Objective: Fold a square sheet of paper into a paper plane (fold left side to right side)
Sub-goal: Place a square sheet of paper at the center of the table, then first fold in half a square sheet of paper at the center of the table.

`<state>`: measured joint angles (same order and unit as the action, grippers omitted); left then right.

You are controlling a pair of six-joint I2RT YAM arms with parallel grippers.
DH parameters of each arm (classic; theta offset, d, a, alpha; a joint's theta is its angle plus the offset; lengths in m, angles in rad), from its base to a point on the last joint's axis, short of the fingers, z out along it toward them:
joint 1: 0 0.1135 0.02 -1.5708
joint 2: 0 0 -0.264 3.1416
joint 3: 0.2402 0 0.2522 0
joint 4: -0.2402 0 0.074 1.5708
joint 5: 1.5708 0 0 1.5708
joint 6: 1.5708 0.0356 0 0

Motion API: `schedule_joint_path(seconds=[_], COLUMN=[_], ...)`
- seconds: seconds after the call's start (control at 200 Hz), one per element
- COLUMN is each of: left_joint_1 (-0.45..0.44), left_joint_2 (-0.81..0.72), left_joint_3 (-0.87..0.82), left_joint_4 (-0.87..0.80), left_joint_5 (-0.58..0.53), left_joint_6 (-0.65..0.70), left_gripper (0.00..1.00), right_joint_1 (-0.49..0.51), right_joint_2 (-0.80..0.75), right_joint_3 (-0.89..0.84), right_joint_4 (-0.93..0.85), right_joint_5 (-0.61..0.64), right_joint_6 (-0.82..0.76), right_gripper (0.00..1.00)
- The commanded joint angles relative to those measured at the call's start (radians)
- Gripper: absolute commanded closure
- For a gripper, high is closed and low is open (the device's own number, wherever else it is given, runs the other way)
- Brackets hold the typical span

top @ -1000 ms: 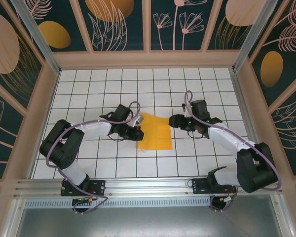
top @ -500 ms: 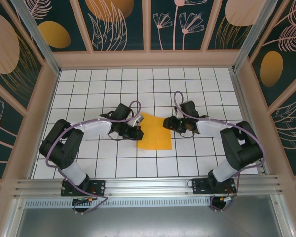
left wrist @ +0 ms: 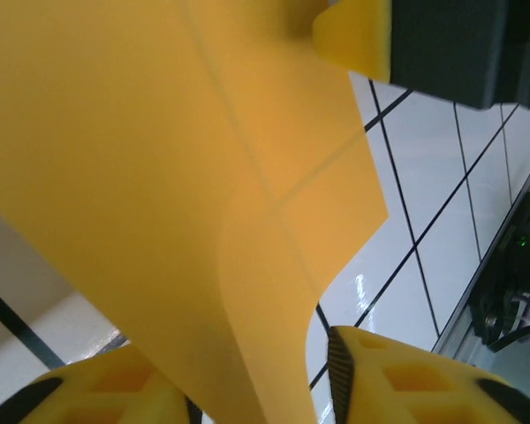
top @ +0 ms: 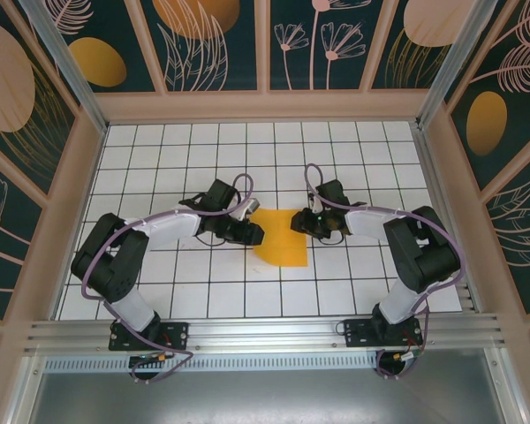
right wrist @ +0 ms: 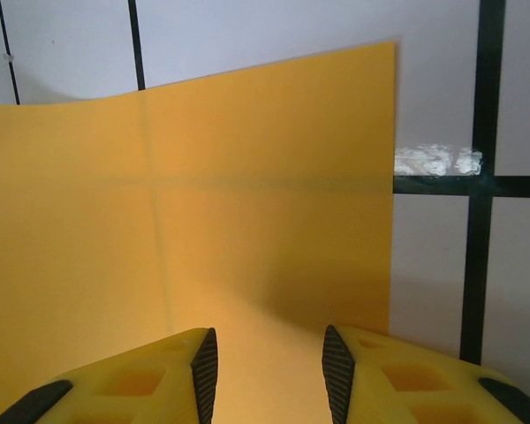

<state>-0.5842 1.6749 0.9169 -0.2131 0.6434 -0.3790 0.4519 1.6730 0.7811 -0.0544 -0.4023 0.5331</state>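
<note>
orange square sheet of paper (top: pixel 283 240) sits at the centre of the table (top: pixel 203 291), its raised left side freshly released between the parted jaws of the left gripper (top: pixel 253 232), fold unfinished, as the right gripper (top: pixel 297 223), half-open and empty, arrives.

From above, the scene is bright and evenly lit from overhead. The white tabletop (top: pixel 159 291) shines, and the arms (top: pixel 163 231) cast only soft, short shadows. The wall rails (top: pixel 66 64) lean outward toward the frame's corners. In the left wrist view the orange paper (left wrist: pixel 159 177) is so close that it blurs, as do the yellow fingers (left wrist: pixel 406 384) at the bottom. A small glare spot sits right of centre. In the right wrist view a glare patch lies at right, and the paper's right edge throws a soft grey shadow.
</note>
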Motion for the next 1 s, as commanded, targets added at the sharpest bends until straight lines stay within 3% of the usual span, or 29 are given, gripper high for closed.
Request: schedule_joint_path(seconds=[0.0, 0.305, 0.656, 0.996], left_joint_1=[0.004, 0.003, -0.032, -0.069], left_joint_2=[0.005, 0.027, 0.07, 0.112], left_joint_3=[0.032, 0.027, 0.023, 0.041], left_joint_4=[0.057, 0.193, 0.233, 0.26], left_joint_5=[0.02, 0.107, 0.165, 0.171], left_joint_6=[-0.019, -0.096, -0.098, -0.109], left_gripper=[0.51, 0.4, 0.29, 0.27], right_joint_1=[0.01, 0.01, 0.001, -0.078], right_joint_2=[0.036, 0.036, 0.021, -0.106], right_joint_3=[0.001, -0.015, -0.032, -0.104], right_joint_4=[-0.065, -0.031, 0.029, 0.164], right_joint_5=[0.05, 0.027, -0.018, -0.129], right_joint_6=[-0.015, -0.008, 0.018, 0.077], right_gripper=[0.6, 0.6, 0.6, 0.58])
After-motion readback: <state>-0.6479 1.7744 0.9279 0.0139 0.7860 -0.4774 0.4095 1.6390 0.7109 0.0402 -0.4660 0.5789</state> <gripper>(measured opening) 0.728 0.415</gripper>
